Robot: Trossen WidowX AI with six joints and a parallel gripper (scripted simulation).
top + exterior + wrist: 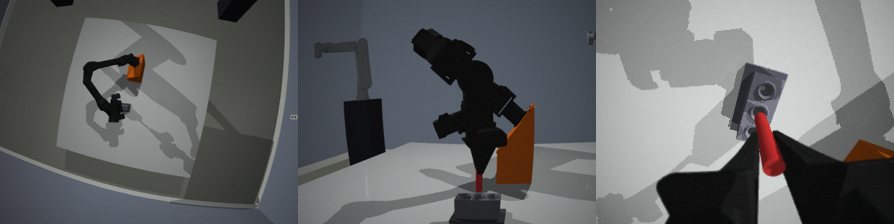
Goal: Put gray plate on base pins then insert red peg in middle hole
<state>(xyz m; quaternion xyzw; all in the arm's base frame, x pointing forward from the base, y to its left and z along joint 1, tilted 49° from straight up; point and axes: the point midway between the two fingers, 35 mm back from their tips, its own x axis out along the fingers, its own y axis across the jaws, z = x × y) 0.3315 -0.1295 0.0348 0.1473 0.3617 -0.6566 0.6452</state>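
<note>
Your gripper (119,109) (480,173) (764,135) is pinching the red peg (479,183) (768,146) between its two black fingers, pointing down with the peg's lower part sticking out below the tips. In your exterior view the peg stands upright, its lower end just clear of the gray plate (127,106) (477,208) (776,103) and in line with the middle of its three holes. Your wrist view shows the peg's far end overlapping that middle hole, but you have no peg in the hole at this point. The plate lies flat on the darker base (502,215) (732,126), whose edge shows beyond it. From above, the gripper hides the peg and covers part of the plate. Farther out, your black arm (93,65) (478,87) bends back to the orange stand (139,69) (516,156) (868,153), which sits on the pale table (87,43) (393,174) (708,15) well apart from the plate. Shadows of arms fall over the tabletop. Beyond the table, you can see a gray arm (363,64) on a dark pedestal (365,130), with part of another gray arm (591,38) at the exterior view's right edge.
</note>
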